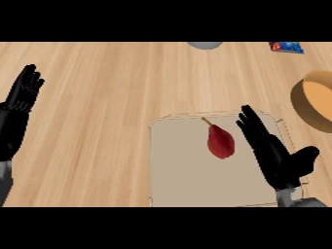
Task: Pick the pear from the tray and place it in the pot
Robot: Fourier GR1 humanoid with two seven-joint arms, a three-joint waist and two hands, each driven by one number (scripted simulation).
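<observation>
Pear (221, 141): you see it red, lying on the tray (179, 170), stem toward the far edge.
Right hand (276, 155): fingers straight and apart, just beside the pear, holding nothing.
Left hand (14, 109): resting open at your left edge.
Pot (325, 99): right of the tray, apart from it.

It was a kitchen, to judge by the pale wood-grain counter (111, 97) that filled the frame. A beige tray (183, 180) lay at lower centre, and a tan pot (325, 101) stood at the right edge.
</observation>
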